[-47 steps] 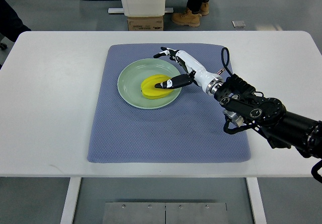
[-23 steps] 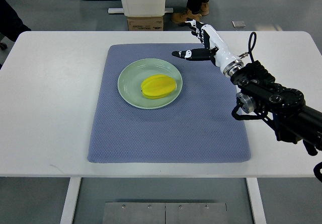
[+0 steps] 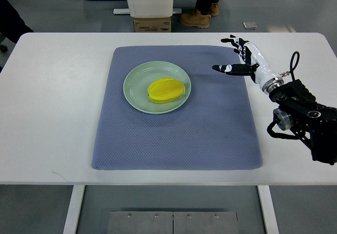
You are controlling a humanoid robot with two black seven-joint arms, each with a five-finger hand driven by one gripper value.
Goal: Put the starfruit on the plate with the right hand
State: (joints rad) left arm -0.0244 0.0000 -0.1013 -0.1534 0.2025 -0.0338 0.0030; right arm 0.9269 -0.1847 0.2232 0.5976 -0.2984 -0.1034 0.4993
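Since 1 second ago, the right hand [image 3: 243, 58] has drawn back from the plate [image 3: 136, 88] to the right edge of the blue mat [image 3: 174, 134], and the starfruit [image 3: 166, 90] it was touching then now lies alone on that plate. Its fingers [image 3: 221, 68] are spread wide and hold nothing; the thumb points left toward the plate, the other tips fan out toward the far side of the bench [image 3: 52, 97]. Well to the left of the fingers, the yellow starfruit rests on its side a little right of the middle of the pale green plate, clear of the hand. The plate sits on the far half of the mat. Beyond the bench, farther than the fingertips, stand a cardboard box [image 3: 152, 23] and a person's boots [image 3: 196, 17].
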